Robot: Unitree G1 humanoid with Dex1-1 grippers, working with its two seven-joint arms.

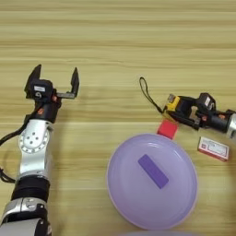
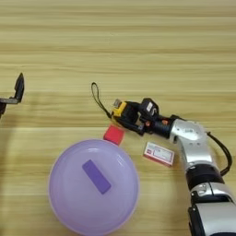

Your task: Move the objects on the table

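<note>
The lilac plate [image 1: 152, 182] lies near the front of the wooden table [image 1: 115, 41] and holds one thing — the purple block [image 1: 153, 171], flat and slantwise near its middle. The red cube [image 1: 167, 129] sits just beyond the plate's far rim; the card box [image 1: 213, 148] lies to its right. The right gripper [image 2: 123, 116] pinches the tape measure [image 2: 120, 109] — its black cord [image 2: 97, 99] trails leftward. The left gripper [image 1: 55, 82] sits well to the left, fingers spread.

Lilac plate [image 1: 120, 184], purple block [image 1: 153, 171], red cube [image 1: 168, 129], red-white box [image 1: 213, 148], yellow-black tape measure [image 2: 120, 110].
</note>
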